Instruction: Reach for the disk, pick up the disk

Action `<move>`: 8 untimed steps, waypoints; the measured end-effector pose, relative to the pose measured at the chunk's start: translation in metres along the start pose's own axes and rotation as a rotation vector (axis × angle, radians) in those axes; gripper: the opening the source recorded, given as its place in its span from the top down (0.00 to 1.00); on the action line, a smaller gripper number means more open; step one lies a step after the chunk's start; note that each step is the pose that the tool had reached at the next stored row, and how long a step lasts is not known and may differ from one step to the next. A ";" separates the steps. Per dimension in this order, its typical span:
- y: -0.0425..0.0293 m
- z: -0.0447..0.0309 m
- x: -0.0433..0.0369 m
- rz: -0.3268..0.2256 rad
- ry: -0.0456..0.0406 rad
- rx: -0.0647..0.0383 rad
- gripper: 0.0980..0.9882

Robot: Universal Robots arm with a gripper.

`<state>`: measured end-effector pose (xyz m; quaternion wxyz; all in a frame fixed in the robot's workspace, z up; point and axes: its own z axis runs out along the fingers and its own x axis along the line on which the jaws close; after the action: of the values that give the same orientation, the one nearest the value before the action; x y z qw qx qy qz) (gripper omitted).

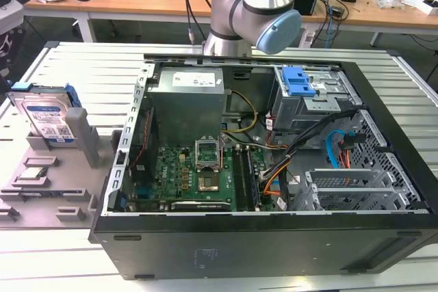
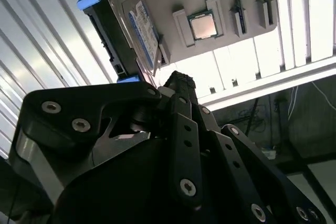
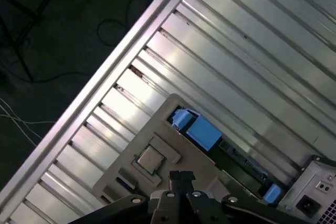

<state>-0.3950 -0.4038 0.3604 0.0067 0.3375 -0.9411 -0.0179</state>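
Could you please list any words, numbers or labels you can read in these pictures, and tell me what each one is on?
No text here can be read.
White-and-blue label on the disk: print and barcodes, too small to read.
Pale sticker on the power supply: too blurred to read.
Top of the processor chip: markings too faint to read.

Markings: no text is legible.
The disk [image 1: 41, 104] carries a white-and-blue barcode label [image 1: 53, 126]. In the second wrist view the same barcode label [image 2: 145, 34] shows print too fine to read. The power supply [image 1: 185, 111] in the computer case [image 1: 274, 251] bears a white label [image 1: 198, 81], likewise unreadable.
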 end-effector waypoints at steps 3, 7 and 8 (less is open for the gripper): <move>0.0000 0.0000 0.0000 -0.051 0.0020 0.000 0.99; 0.0000 0.0000 0.0000 -0.135 0.0051 0.000 0.99; 0.0000 0.0000 0.0000 -0.158 0.0060 0.000 0.99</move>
<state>-0.3950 -0.4038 0.3604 0.0081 0.4106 -0.9116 -0.0173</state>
